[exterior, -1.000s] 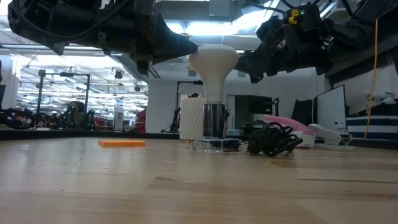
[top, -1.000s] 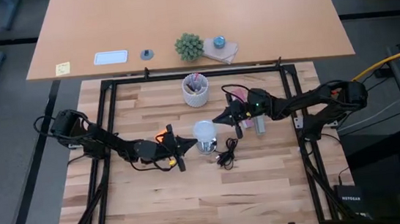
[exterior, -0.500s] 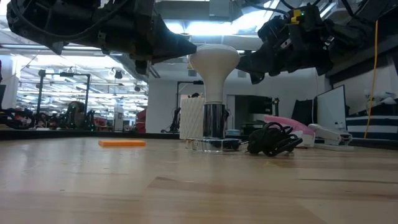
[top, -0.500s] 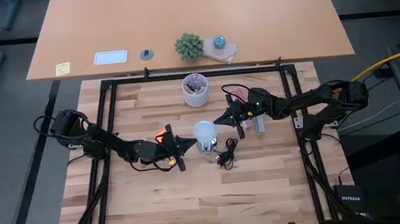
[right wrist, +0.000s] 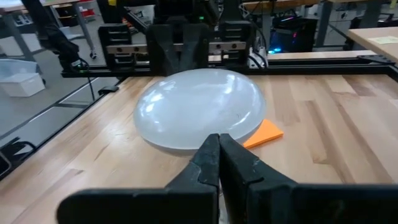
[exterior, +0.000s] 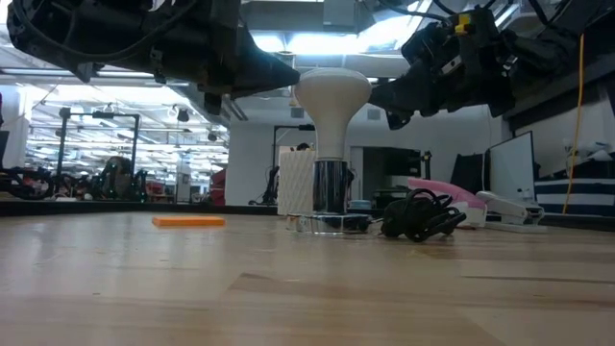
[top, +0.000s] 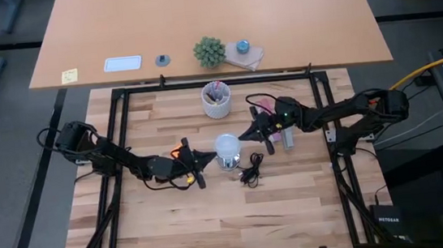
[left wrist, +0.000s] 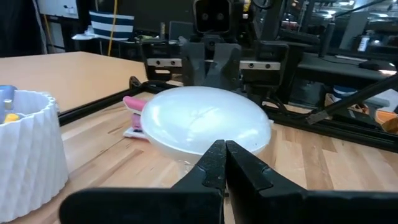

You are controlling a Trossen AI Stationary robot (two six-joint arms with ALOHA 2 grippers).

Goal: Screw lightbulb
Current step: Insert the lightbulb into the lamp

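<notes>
The white lightbulb (top: 226, 146) stands upright, narrow base down, in the round silvery fitting (exterior: 331, 188) at the table's middle. Its wide rounded end (exterior: 332, 85) is on top. My left gripper (top: 211, 155) is shut, with its tips at the bulb's left side. In the left wrist view (left wrist: 224, 149) the bulb (left wrist: 205, 121) is right ahead. My right gripper (top: 243, 135) is shut, with its tips at the bulb's right side. In the right wrist view (right wrist: 217, 142) the bulb (right wrist: 199, 109) is right ahead. My left gripper's shut fingertips (exterior: 288, 71) meet the left rim of the bulb's wide end (exterior: 302, 81), level from the table's left. The bulb stays upright in the fitting. My right gripper's shut fingertips (exterior: 382, 92) stand at the right rim (exterior: 365, 88); I cannot tell whether they touch.
A white ribbed cup of pens (top: 217, 99) stands behind the bulb. A coiled black cord (top: 250, 171) lies to its near right. An orange slip (top: 177, 153) lies under my left arm. A pink thing (exterior: 437, 188) and a grey thing (top: 287, 138) lie at the right.
My right gripper has shifted a little toward the table's near edge, still shut. The bulb stays upright in the fitting.
</notes>
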